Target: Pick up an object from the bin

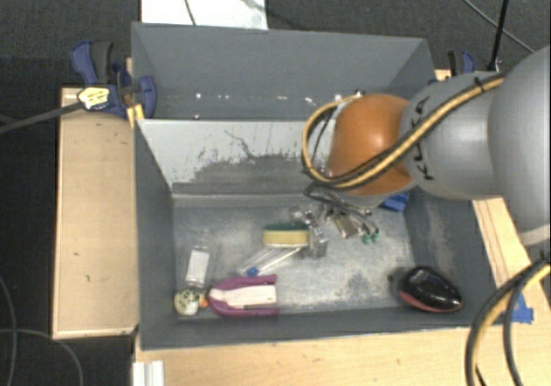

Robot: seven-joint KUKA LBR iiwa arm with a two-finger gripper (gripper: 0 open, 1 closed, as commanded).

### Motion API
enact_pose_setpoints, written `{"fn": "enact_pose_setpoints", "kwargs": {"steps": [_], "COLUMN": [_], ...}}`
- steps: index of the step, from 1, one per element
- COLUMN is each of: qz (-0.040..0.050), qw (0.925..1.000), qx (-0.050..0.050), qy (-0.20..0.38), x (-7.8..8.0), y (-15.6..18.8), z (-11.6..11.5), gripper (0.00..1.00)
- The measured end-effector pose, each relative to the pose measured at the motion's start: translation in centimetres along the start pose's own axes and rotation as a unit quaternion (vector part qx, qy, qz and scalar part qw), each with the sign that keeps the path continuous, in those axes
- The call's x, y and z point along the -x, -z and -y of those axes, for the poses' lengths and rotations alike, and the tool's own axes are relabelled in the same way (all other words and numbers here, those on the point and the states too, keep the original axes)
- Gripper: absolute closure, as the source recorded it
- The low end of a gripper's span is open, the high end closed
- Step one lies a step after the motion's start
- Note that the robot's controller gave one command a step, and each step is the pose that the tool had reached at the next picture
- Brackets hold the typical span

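My gripper (325, 227) hangs low in the middle of the bin, under the arm's orange cover. Its tip is right beside the right end of a small flat block (285, 237) with a pale yellow top and a dark green edge; whether it touches the block I cannot tell. A clear pen-like tube (269, 261) with a blue tip lies slanted just below the block. A small green piece (371, 238) sits just right of the gripper.
A purple and white stapler (244, 296), a small clear vial (197, 266) and a little pale ball (186, 301) lie at the front left. A black and red mouse (428, 289) rests at the front right. Something blue (397, 202) peeks from under the arm.
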State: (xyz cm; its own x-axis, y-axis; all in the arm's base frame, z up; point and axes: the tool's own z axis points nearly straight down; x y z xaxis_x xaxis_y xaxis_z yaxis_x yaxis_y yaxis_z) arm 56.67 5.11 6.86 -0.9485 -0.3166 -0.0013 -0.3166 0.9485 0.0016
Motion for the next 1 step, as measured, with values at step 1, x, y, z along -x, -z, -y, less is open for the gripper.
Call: {"fn": "enact_pose_setpoints", "kwargs": {"steps": [1], "qz": [0.0045], "qw": [1.0000], "qx": [-0.002], "qy": [-0.003], "x": [0.24], "y": [13.13], "z": [0.05], "gripper": [1.00]}}
